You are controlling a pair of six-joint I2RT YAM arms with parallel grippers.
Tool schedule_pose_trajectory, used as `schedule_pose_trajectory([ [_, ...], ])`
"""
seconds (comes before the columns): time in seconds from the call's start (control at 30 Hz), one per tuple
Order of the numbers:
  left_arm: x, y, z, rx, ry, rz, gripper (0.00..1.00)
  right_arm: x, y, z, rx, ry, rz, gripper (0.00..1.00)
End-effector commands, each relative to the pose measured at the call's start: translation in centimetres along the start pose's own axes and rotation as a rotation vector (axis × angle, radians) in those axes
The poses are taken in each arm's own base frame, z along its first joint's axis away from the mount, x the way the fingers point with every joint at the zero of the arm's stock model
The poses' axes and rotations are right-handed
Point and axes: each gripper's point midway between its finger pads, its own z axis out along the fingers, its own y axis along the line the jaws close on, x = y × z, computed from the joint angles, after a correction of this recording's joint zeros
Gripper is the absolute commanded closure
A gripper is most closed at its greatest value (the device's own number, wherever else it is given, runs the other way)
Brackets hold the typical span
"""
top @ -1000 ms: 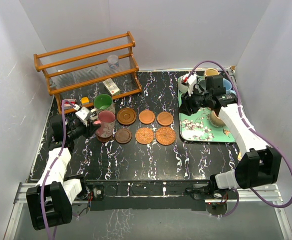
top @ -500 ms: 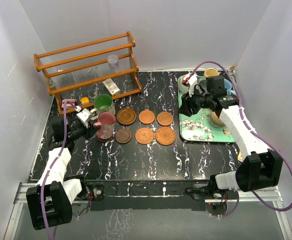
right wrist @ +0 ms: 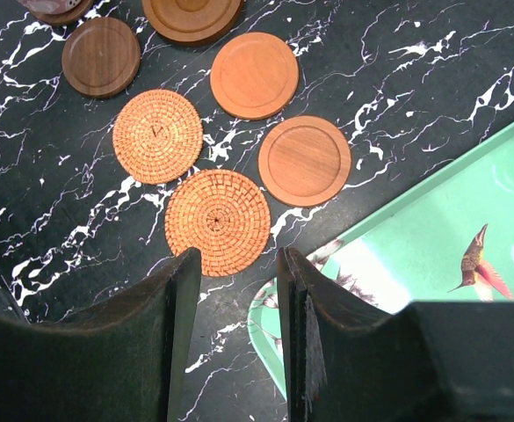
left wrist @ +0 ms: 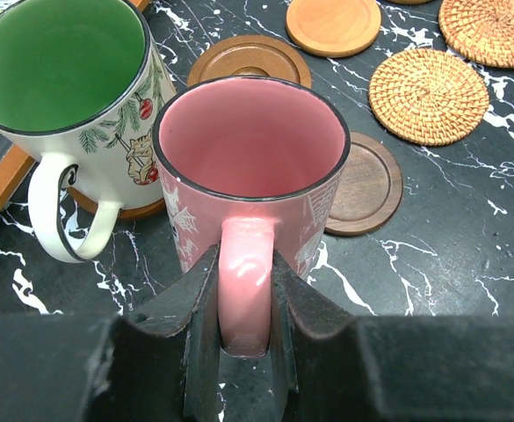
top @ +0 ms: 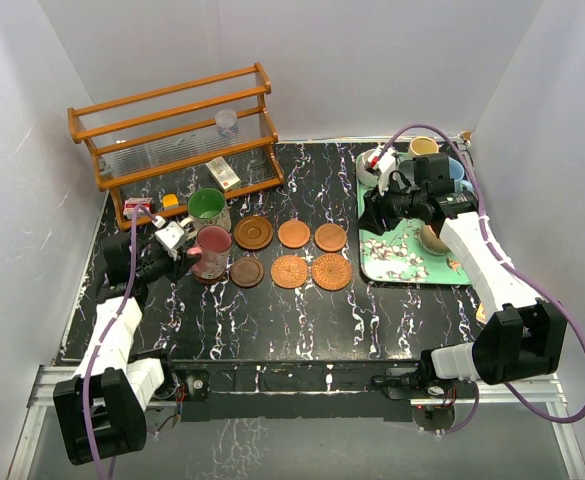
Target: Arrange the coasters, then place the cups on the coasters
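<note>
No lettering could be read anywhere. The pink mug [left wrist: 252, 141] carried a white drawn pattern on its side, and the green mug [left wrist: 59, 61] bore pine sprigs, red berries and a small figure. The tray [right wrist: 415, 237] was printed with a hummingbird, and the small box [top: 223, 174] on the wooden rack [top: 172, 125] had print too small to make out.

The left arm reached forward from its base with the wrist level. The left gripper [left wrist: 243, 272] was clamped on the pink mug's handle, one finger on each side (the handle filled the gap between them). That mug stood upright well to the left of the tray in the top view, with the green mug touching or just beside it on the side toward the wooden rack. The green mug sat on a brown coaster [left wrist: 125, 208]. A coaster edge [right wrist: 63, 12] showed under the pink mug, but I could not tell whether the mug rested on it.

The right arm stretched up along the tray and bent back over the tray's left rim. The right gripper [right wrist: 237, 264] pointed left at a slant with its jaws partly apart and nothing between them.

Between the tray and the pink mug lay two wicker coasters [right wrist: 157, 136] [right wrist: 217, 221] and four wooden coasters [right wrist: 255, 75], all flat on the marble table [right wrist: 397, 61]. Several mugs [top: 424, 145] stood on the tray's far end.
</note>
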Motion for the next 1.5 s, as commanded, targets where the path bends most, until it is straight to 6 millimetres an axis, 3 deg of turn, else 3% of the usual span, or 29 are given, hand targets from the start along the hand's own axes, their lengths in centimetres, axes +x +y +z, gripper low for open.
schedule_pose_trajectory([
  [0.0, 0.0, -0.3, -0.5, 0.003, 0.013, 0.048, 0.85, -2.1, 0.1, -0.9, 0.013, -0.076, -0.055, 0.61],
  [0.33, 1.1, -0.2, -1.1, -0.033, 0.059, 0.063, 0.77, -2.0, 0.1, -0.9, 0.010, -0.075, -0.057, 0.61],
  [1.13, 2.6, -0.2, -2.1, -0.062, 0.132, 0.105, 0.70, -1.9, 0.2, -1.0, 0.012, -0.076, -0.061, 0.60],
  [1.47, 1.5, -0.1, -3.0, -0.072, 0.156, 0.121, 0.59, -1.9, 0.3, -1.2, 0.018, -0.078, -0.066, 0.60],
])
